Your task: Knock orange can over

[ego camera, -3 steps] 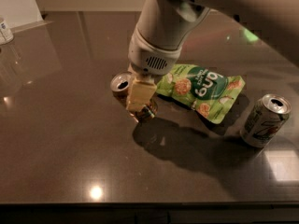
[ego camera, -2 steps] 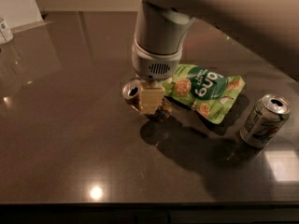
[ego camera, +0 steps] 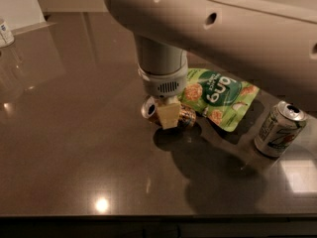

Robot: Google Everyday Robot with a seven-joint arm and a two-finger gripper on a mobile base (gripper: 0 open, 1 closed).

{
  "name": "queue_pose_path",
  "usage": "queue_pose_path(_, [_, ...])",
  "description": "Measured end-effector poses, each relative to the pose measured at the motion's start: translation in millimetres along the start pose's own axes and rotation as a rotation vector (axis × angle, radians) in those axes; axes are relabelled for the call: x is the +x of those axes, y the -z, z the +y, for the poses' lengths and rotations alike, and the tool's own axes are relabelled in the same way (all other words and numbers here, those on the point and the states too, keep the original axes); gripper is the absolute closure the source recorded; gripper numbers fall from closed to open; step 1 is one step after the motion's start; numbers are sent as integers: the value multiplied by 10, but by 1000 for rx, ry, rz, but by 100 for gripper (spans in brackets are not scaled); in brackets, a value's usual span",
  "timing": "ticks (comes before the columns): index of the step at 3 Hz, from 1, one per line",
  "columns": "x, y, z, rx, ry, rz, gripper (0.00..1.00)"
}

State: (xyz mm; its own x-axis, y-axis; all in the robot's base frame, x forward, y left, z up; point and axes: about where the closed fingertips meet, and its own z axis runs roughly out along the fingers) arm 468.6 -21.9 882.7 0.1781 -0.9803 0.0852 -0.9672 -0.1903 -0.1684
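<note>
**Camera view, pincer low over the table.** My pincer (ego camera: 168, 115) hangs at the end of the pale arm (ego camera: 223, 29), a little above the table and directly in front of the orange can (ego camera: 188, 116), touching it or very nearly so. Whether the pincer is open, closed or gripping anything I cannot tell, since only its cream front face shows.

The orange can lies near the middle of the table (ego camera: 74, 133), just under the wrist. Its silver top points left and its coppery body runs out to the right of the pincer. It looks tipped far over or already on its side, but the pincer hides its middle, so I cannot confirm that it rests flat.

Just beside the can, to the right and behind it, lies a green snack pouch (ego camera: 218, 95). Its near edge seems to touch the can. A white-and-green can (ego camera: 277, 130) stands upright well to the right.

**Hazards, as I judge them.**
- Pressing further down could dent the thin can or pin it against the table.
- A continued sideways sweep could roll the can into the pouch and push the pouch toward the upright can, toppling the wrong one.
- Lifting carelessly could snag the can and drag it.
</note>
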Motion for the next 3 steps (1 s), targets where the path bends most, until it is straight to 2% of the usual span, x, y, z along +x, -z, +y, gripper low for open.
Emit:
queue_pose_path(1, [33,-83,-1,-4,32,52,36])
queue_pose_path(2, [28,-66,-12,5,31,49,12])
queue_pose_path(3, [23,-53,-20,13,30,46,0])
